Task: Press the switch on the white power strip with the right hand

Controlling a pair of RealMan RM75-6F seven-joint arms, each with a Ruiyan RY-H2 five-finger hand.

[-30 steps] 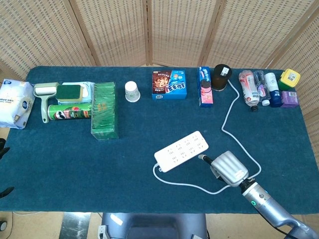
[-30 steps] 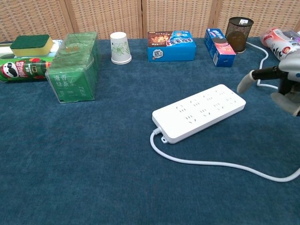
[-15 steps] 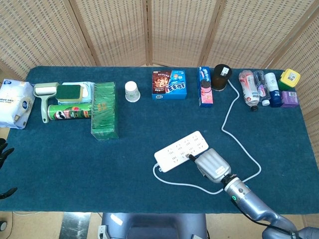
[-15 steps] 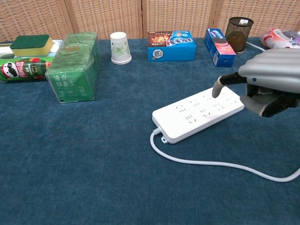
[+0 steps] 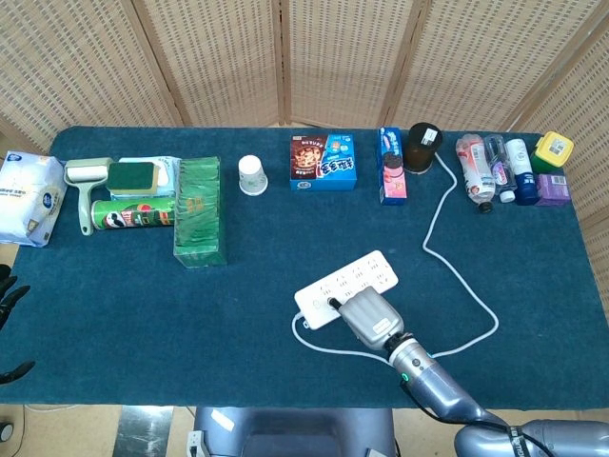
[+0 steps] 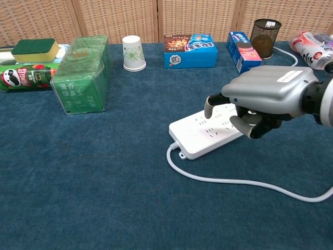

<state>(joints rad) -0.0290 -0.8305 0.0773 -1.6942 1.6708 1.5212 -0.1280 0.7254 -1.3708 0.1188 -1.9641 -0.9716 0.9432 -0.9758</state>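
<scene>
The white power strip [image 6: 208,131] is lying slantwise on the blue cloth [image 5: 143,295] at mid-table, nearer the front edge, its cord [image 6: 250,182] looping off to the right. The right hand [image 6: 263,99] is being held over it with one finger [image 6: 209,107] stretched toward the cord end and the rest curled in on nothing. Over the last second this hand has been carried from beside the strip's far end along its length, so the pointing fingertip is now being brought near the end where the switch is judged to sit; whether contact is made cannot be told. Open cloth is lying left and in front of the strip; the green box [image 6: 80,73] and paper cup [image 6: 133,53] are standing well apart. The left hand [image 5: 8,290] is barely being shown at the table's left edge, its pose unreadable.
</scene>
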